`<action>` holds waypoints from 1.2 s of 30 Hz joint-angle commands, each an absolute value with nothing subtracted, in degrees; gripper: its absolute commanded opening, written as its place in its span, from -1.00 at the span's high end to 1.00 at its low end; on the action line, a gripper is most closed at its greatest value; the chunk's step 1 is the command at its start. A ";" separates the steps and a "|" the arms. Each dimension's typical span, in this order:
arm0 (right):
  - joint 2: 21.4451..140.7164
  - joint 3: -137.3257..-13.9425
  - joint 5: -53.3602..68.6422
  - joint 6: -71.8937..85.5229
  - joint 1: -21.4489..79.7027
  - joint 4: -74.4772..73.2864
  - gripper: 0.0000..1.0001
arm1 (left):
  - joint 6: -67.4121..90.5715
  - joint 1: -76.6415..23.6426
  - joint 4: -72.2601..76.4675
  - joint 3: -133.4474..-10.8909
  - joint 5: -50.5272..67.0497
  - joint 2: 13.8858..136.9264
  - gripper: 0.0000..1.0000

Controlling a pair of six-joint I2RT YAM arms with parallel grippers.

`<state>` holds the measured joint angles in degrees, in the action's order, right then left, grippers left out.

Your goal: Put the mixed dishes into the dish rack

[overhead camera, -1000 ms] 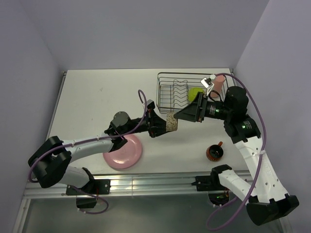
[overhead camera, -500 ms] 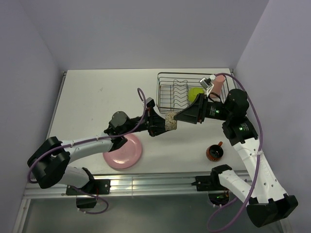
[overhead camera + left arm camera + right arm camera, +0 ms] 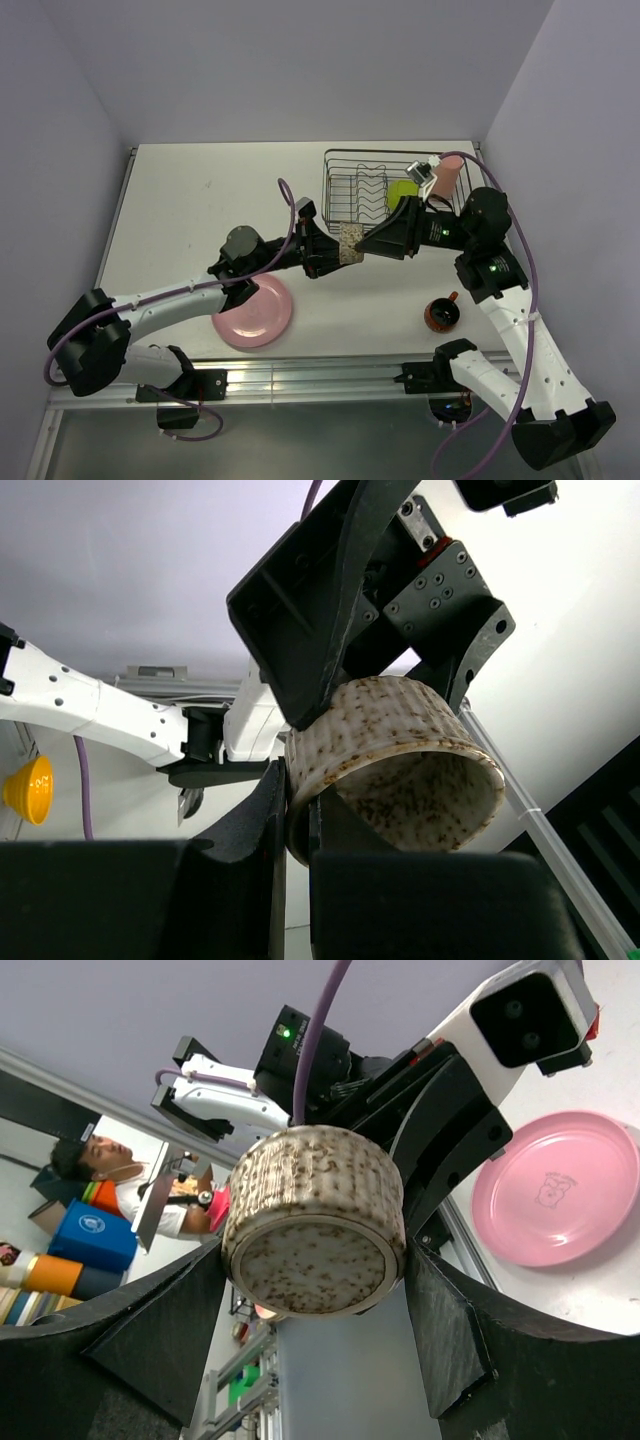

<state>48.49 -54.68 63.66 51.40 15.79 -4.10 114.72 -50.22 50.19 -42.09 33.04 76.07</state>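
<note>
My left gripper (image 3: 335,250) is shut on the rim of the small speckled beige cup (image 3: 351,243) and holds it in the air just in front of the dish rack (image 3: 345,176). In the left wrist view one finger (image 3: 250,830) is outside the cup (image 3: 400,750) and the other inside. My right gripper (image 3: 372,242) is open, its fingers (image 3: 450,1330) flanking the cup's base (image 3: 315,1225). The yellow-green bowl (image 3: 402,192) and the salmon tumbler (image 3: 447,175) are in the rack. The pink plate (image 3: 253,312) and dark red mug (image 3: 441,314) sit on the table.
The rack stands at the back right of the white table (image 3: 200,210), near the right wall. The plate also shows in the right wrist view (image 3: 560,1185). The mug stands beside the right arm's lower link.
My left gripper has carried the cup slightly toward the rack. My right gripper has barely moved, and its open fingers still stand either side of the cup's base.
</note>
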 commanded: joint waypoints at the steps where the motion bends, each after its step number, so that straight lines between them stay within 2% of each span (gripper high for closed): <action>1: 47.81 -55.90 65.13 50.54 17.14 -3.34 -0.56 | 124.28 -50.45 49.92 -45.09 29.97 73.92 1.00; 18: 48.43 -56.16 63.81 51.68 18.28 -0.62 -0.54 | 123.75 -52.38 49.75 -44.03 29.00 73.83 0.99; 23: 48.43 -55.72 63.55 52.03 18.72 -0.35 -0.45 | 123.75 -52.65 50.27 -43.33 29.09 74.00 0.99; 24: 48.34 -55.72 63.46 52.03 18.72 -0.35 -0.40 | 123.75 -52.65 50.36 -43.16 29.00 73.92 1.00; 27: 48.34 -56.07 63.02 51.42 19.07 -1.13 -0.02 | 123.75 -52.73 50.54 -42.80 28.83 73.83 1.00; 28: 48.43 -56.16 62.84 50.89 19.07 -1.49 0.41 | 123.75 -52.82 50.62 -42.63 28.83 73.83 0.99; 31: 48.60 -56.25 63.02 50.89 19.25 -1.93 0.97 | 123.84 -52.82 50.98 -42.10 28.57 73.65 0.92; 35: 49.04 -56.95 62.49 49.31 19.16 -3.60 1.00 | 123.84 -52.82 51.06 -40.70 28.13 73.04 0.63; 36: 49.04 -57.13 62.40 49.22 19.16 -4.21 1.00 | 124.10 -52.82 51.59 -40.35 27.95 72.78 0.44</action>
<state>48.99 -54.74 62.46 50.50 18.37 -4.64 114.78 -52.12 48.73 -41.21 29.26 74.63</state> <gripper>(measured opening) 0.746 0.250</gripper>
